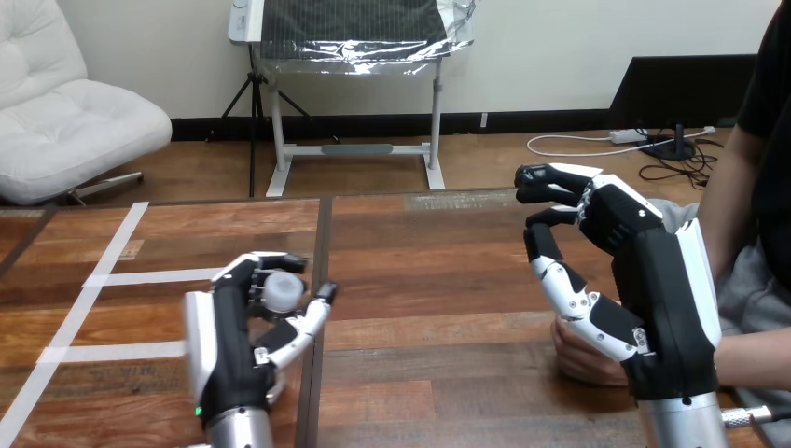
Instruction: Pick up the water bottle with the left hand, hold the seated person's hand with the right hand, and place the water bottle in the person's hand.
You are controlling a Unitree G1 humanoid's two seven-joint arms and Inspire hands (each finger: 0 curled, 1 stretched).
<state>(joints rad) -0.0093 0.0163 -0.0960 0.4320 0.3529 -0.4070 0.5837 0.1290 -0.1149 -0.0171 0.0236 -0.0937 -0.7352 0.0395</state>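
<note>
In the head view, the wooden table ran across the near half of the scene. The left hand was over the near left part of the table, its silver forearm coming up from the bottom edge. Its fingers were curled round the water bottle, with the tip of the thumb standing clear of it. The bottle sat inside that grip, with its white cap showing at the far end of the hand. Most of the bottle's body was hidden behind the palm and fingers, so whether its base touched the table could not be told. Strips of white tape lay on the wood to the left of this hand, one passing just beside it.

The right hand was at the right side of the table, well apart from the left hand and the bottle. It stood on edge, with its white-shelled back turned to the right. The person's hand lay low at the near right, under and just left of the right hand and well below it. The person's forearm reached in from the right edge behind the robot's wrist. The right hand was not closed on the person's hand.
</note>
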